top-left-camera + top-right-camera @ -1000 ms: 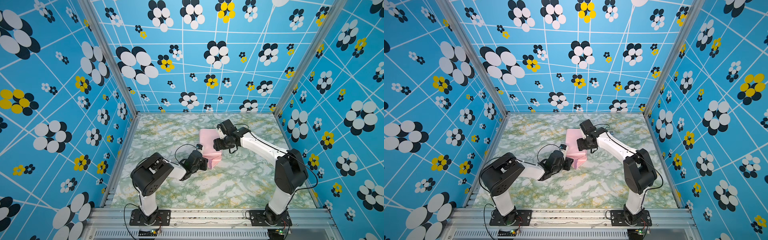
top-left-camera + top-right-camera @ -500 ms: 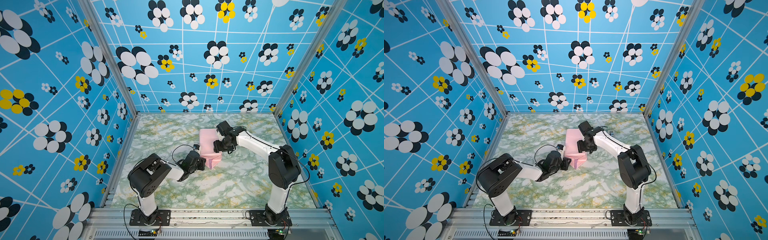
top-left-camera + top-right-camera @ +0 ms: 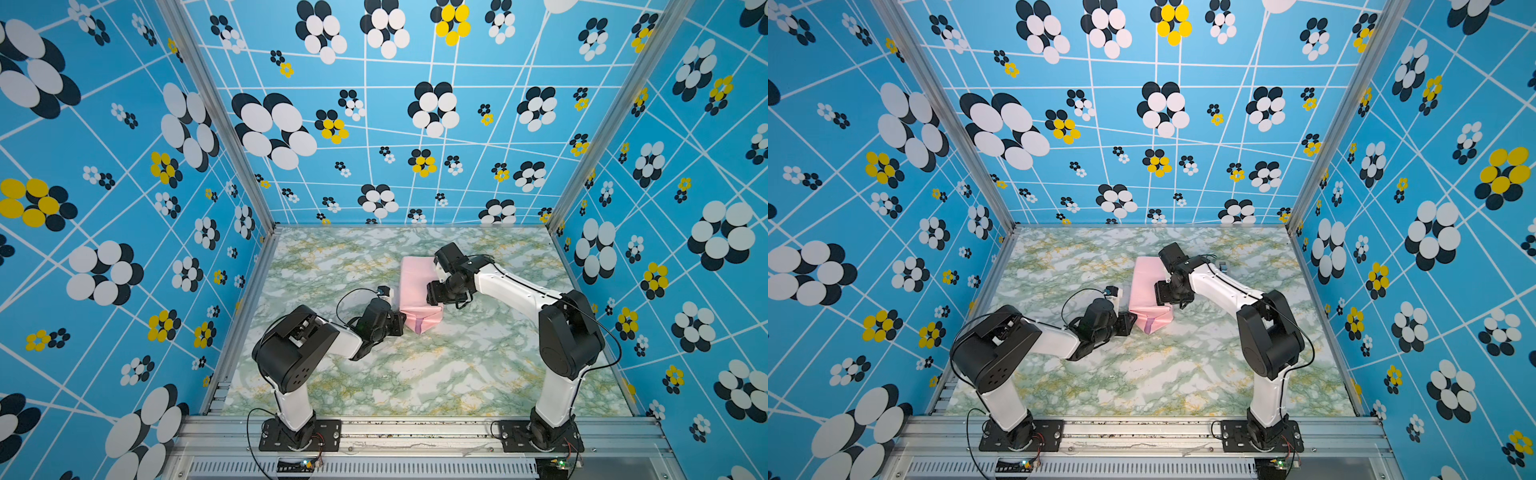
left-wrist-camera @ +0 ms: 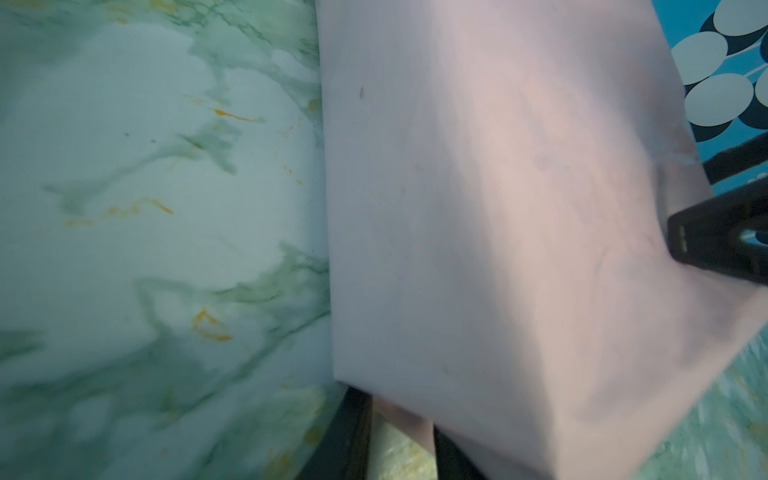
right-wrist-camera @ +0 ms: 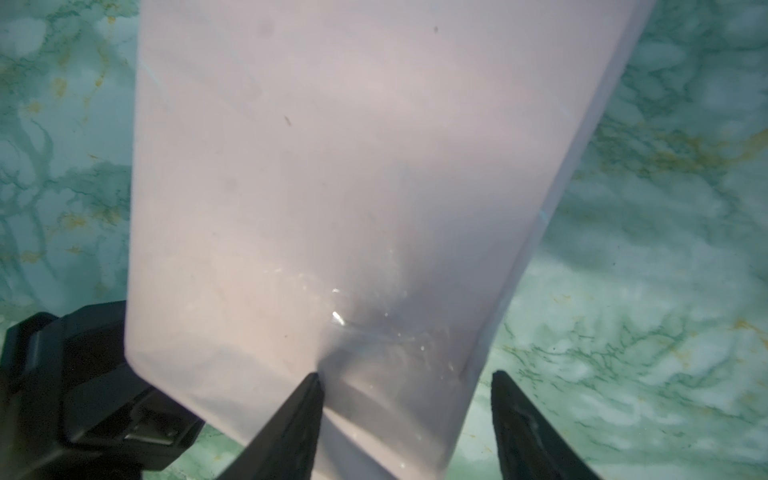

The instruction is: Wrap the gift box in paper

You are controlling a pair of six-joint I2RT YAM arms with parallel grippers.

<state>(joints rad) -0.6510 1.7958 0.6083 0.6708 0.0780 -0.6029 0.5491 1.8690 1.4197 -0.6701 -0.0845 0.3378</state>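
Pink paper [image 3: 415, 286] wraps a parcel lying near the middle of the marbled table [image 3: 415, 374], with the gift box hidden underneath it. A fold at the parcel's near end shows a little of the lilac face. In both top views the left claw [image 3: 401, 326] is against the parcel's near left corner. The left wrist view shows its two dark fingers [image 4: 353, 436] a narrow way apart, with a scrap of pink paper between them. I cannot tell whether they pinch that scrap or only stand around it. The right claw [image 3: 432, 297] reaches over the parcel's right edge, towards the near end. In the right wrist view it is spread wide [image 5: 405, 376]. One fingertip [image 5: 307, 390] rests on the paper's top beside a glossy, wrinkled dent, and the other is past the parcel's edge, above bare table.
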